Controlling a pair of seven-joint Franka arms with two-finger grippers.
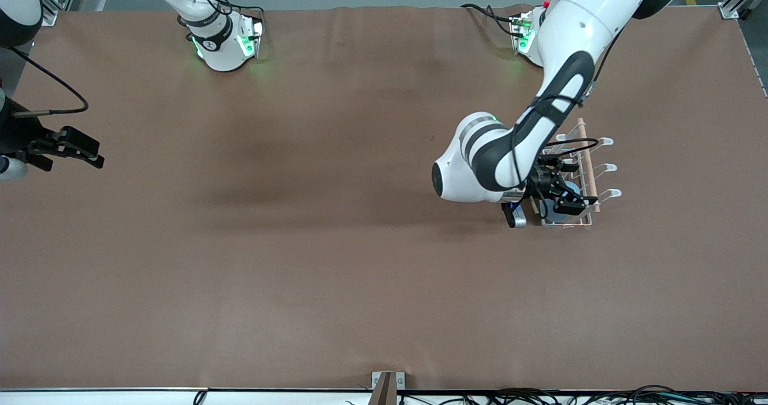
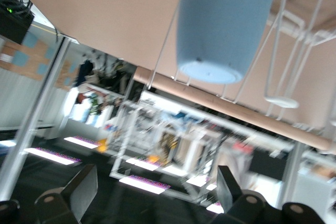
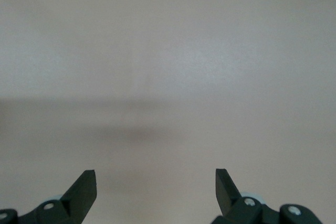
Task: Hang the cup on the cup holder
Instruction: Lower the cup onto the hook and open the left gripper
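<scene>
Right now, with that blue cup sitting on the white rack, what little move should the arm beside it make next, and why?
Probably back the left gripper straight away from the cup holder. In the left wrist view the light-blue cup sits on a wire prong, and the fingers are spread with nothing between them, so the hanging looks done. The right gripper waits open at the right arm's end of the table.

The small light-blue plastic tumbler (image 2: 227,24) is hanging on a prong of the white wire rack (image 1: 591,174), which is standing toward the left arm's end of the brown table (image 1: 300,243).
</scene>
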